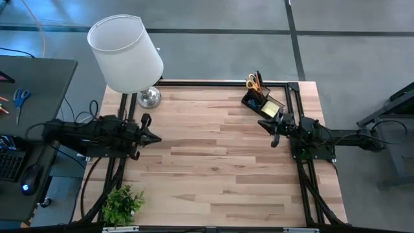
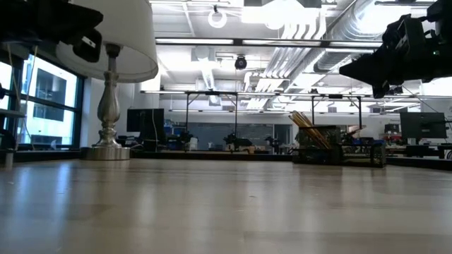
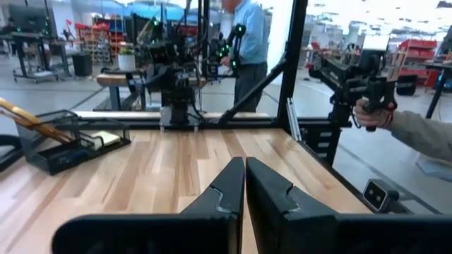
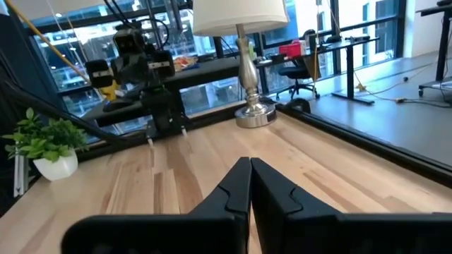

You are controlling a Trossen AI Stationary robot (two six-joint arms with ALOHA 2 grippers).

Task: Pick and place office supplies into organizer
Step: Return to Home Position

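Observation:
The black organizer (image 1: 262,100) stands on the table near its far right corner, also in the left wrist view (image 3: 63,141) and the low view (image 2: 332,144). Yellow-handled scissors (image 1: 252,82) and thin pencils (image 2: 307,127) stick up out of it, and a yellow sticky-note pad (image 3: 106,137) lies in its low tray. My left gripper (image 1: 157,138) is shut and holds nothing, level above the table's left side and pointing right. My right gripper (image 1: 262,123) is shut and holds nothing, just in front of the organizer and pointing left. The shut fingers show in both wrist views (image 3: 244,169) (image 4: 250,169).
A lamp with a white shade (image 1: 126,53) stands on its silver base (image 1: 149,97) at the far left corner. A small potted plant (image 1: 123,204) sits at the near left corner. A black frame rail (image 1: 220,83) runs along the far edge. A person's hand (image 3: 371,113) shows beyond the table.

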